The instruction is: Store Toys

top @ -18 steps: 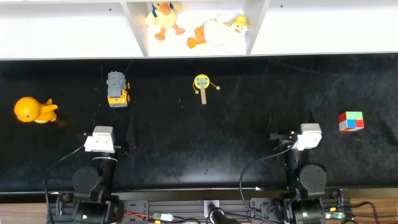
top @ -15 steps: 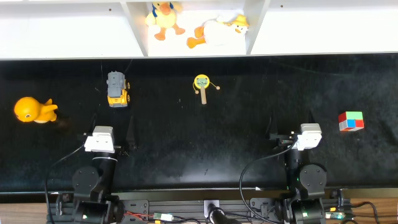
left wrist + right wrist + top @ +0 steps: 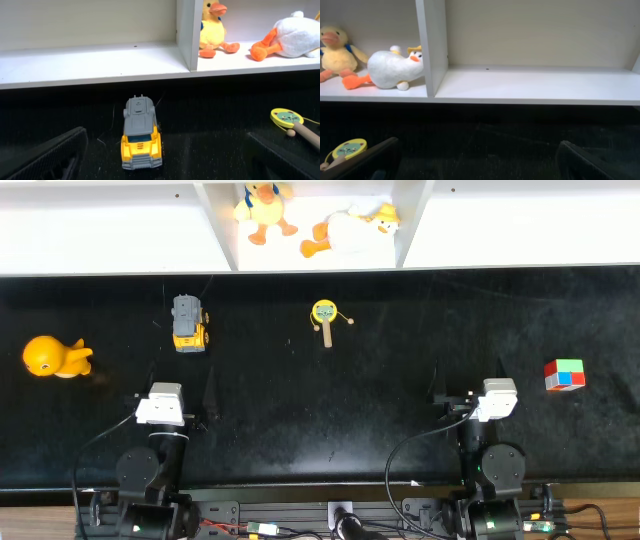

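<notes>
On the black mat lie an orange duck toy (image 3: 55,357) at the far left, a yellow and grey toy truck (image 3: 188,323) (image 3: 141,134), a small yellow rattle drum (image 3: 326,315) (image 3: 290,121) (image 3: 347,150) in the middle and a colour cube (image 3: 564,375) at the right. My left gripper (image 3: 180,385) (image 3: 167,167) is open, high over the mat just short of the truck. My right gripper (image 3: 468,385) (image 3: 480,167) is open with nothing between its fingers, left of the cube and facing the shelf.
A white shelf (image 3: 100,230) runs along the back edge. Its middle compartment holds a yellow plush duck (image 3: 264,208) (image 3: 212,27) and a white plush duck (image 3: 350,230) (image 3: 395,70). The side compartments (image 3: 535,82) are bare, with dividers (image 3: 185,35) between.
</notes>
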### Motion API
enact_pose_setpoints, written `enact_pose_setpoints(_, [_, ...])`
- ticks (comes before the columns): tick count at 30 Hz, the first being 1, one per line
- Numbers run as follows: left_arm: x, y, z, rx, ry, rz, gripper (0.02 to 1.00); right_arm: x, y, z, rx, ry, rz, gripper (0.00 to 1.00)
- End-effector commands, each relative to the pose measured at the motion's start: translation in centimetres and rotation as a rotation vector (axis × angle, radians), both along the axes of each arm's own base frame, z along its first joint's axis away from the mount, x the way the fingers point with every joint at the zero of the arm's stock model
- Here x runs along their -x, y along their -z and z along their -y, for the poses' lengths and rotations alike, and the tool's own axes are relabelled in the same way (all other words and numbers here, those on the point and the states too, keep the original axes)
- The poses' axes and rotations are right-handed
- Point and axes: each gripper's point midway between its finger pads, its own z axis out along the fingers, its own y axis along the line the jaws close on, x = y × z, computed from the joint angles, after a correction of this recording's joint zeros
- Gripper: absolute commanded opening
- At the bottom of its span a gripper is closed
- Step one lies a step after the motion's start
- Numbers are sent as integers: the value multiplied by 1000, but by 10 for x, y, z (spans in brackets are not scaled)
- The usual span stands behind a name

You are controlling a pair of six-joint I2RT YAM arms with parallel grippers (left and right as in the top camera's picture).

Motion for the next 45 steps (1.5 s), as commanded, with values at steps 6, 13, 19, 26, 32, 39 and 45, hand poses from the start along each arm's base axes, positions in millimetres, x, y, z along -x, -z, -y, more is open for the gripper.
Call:
enact_pose_setpoints(6, [0, 0, -2, 2, -12, 1, 998, -1, 5, -1, -3, -6, -9, 996])
enact_pose_setpoints(13, [0, 0, -2, 2, -12, 1, 998, -1, 5, -1, -3, -6, -9, 996])
enact_pose_setpoints(19, [0, 0, -2, 2, -12, 1, 998, -1, 5, -1, -3, -7, -9, 996])
enact_pose_setpoints(26, [0, 0, -2, 2, -15, 0, 996, -1, 5, -1, -3, -6, -9, 996])
enact_pose_setpoints(32, [1, -11, -2, 3, -11, 2, 998, -1, 5, -1, -3, -6, -9, 996])
enact_pose_setpoints(39, [8, -31, 8, -101, 67, -255, 993, -1, 5, -1, -3, -7, -9, 996])
enact_pose_setpoints(45, [0, -51, 4, -218, 156, -500, 991, -1, 5, -1, -3, -7, -9, 996])
